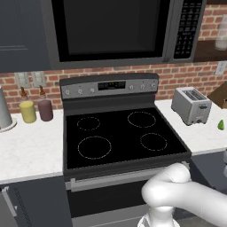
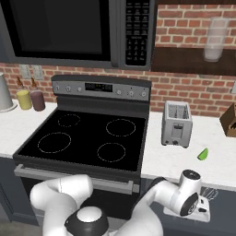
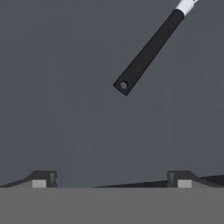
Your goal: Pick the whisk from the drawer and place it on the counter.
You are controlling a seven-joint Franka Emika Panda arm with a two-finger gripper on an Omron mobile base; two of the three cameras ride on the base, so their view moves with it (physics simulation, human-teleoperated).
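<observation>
Spread wide, my claw point(image 3: 111, 179) shows its two dark fingertips point(image 3: 43, 178) far apart at the bottom of the hand view, with nothing between them. Ahead of them lies the whisk point(image 3: 148, 51) on the dark grey floor of the drawer point(image 3: 65, 109); its black handle runs on a slant, with the end that has a small hole nearest to me and a pale neck at the upper right edge. The handle is well clear of both tips.

From the left base view, I see the black stovetop point(image 1: 119, 137) between two stretches of white bench point(image 1: 29, 148). A yellow jar point(image 1: 27, 111) and a dark red jar point(image 1: 45, 109) stand side by side on the left stretch, and a toaster point(image 1: 191, 105) stands on the right one with a small green thing point(image 1: 220, 125) near it.

From the right base view, my arm bends down to the right of the stove, below the bench edge, where the drawer stands pulled out. The wire head of the whisk point(image 2: 209, 193) peeks out just beside my wrist. The toaster and the green thing sit on the bench above.
</observation>
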